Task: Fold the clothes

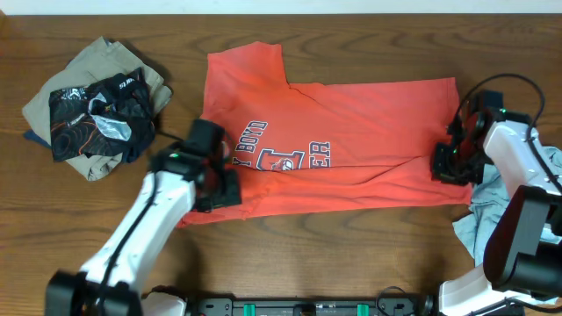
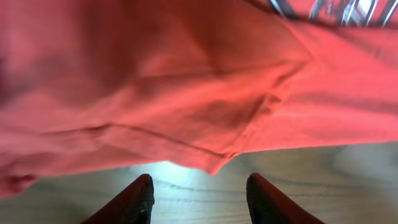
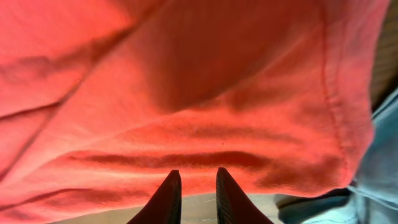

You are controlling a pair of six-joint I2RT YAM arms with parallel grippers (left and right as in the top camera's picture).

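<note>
The coral-red T-shirt lies spread lengthwise across the middle of the worktop, reaching from one hand to the other. The left hand sits at its near left corner with the fingers apart. Bare wood shows between them, and a seamed edge of cloth lies just beyond the tips. The right hand is at the shirt's right edge, its fingers almost together. Whether they pinch the cloth cannot be told. The shirt is mostly flat, with long creases in its near half. One sleeve juts out at the far left, and dark, white-edged lettering sits beside the left hand.
</note>
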